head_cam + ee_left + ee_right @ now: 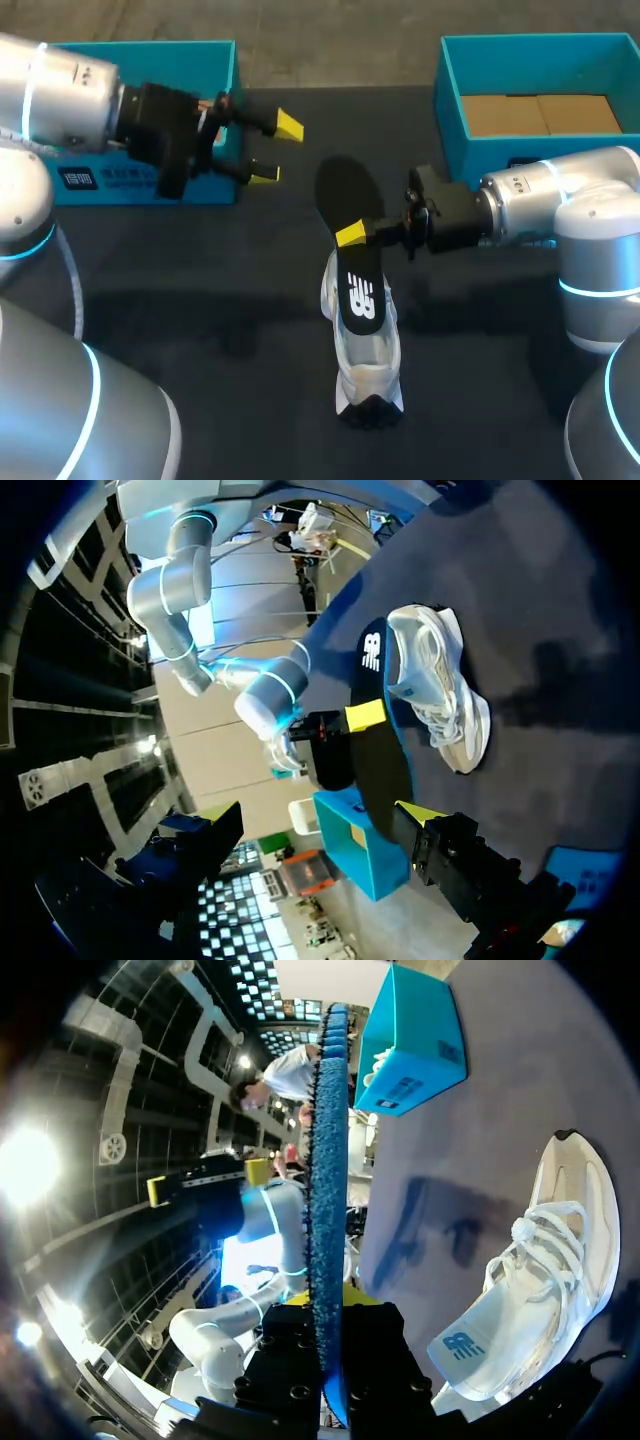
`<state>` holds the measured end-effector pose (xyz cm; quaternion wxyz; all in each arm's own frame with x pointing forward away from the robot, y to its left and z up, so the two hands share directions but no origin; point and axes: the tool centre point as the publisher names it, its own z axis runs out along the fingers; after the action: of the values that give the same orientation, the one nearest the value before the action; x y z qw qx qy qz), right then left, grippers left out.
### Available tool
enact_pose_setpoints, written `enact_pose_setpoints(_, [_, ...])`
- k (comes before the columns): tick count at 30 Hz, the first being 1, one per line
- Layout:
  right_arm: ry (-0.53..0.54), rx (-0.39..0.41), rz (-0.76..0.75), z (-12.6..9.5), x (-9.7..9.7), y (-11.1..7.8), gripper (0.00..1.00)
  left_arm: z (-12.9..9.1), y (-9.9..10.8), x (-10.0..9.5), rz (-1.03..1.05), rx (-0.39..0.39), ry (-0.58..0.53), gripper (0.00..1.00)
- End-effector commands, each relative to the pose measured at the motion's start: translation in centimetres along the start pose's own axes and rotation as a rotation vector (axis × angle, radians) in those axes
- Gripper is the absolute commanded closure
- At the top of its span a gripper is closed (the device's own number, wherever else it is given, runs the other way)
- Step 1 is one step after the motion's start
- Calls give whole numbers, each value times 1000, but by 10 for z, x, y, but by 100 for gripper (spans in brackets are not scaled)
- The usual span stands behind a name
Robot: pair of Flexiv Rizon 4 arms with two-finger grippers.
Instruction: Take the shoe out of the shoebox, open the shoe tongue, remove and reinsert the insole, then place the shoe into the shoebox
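A white sneaker (366, 372) lies on the dark table, heel toward me; it also shows in the left wrist view (440, 685) and the right wrist view (540, 1270). My right gripper (352, 236) is shut on a black insole (347, 205), held above the shoe with its printed heel end over the shoe's opening. Seen from the right wrist, the insole (328, 1160) stands edge-on between the fingers of that gripper (335, 1305). My left gripper (272, 152) hangs open and empty, left of the insole and in front of the left shoebox. From the left wrist, the insole (375, 730) lies ahead of that gripper (325, 815).
A blue shoebox (215, 70) stands at the back left behind my left gripper. A second blue box (450, 100) with brown cardboard inside stands at the back right, behind my right arm.
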<state>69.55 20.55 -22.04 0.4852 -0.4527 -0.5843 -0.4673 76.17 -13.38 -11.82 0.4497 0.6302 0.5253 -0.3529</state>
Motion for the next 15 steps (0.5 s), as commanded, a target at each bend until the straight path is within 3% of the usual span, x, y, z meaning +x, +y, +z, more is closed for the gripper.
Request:
enact_pose_setpoints(1, [0, -3, -1, 2, 0, 0, 100, -13, -11, 15, 4, -12, -175, 0])
enact_pose_setpoints(6, [0, -3, -1, 2, 0, 0, 100, -15, -18, 34, -7, -32, -199, 0])
enact_pose_setpoints(15, [0, -3, -1, 2, 0, 0, 100, 2, -35, 66, -21, -98, -235, 0])
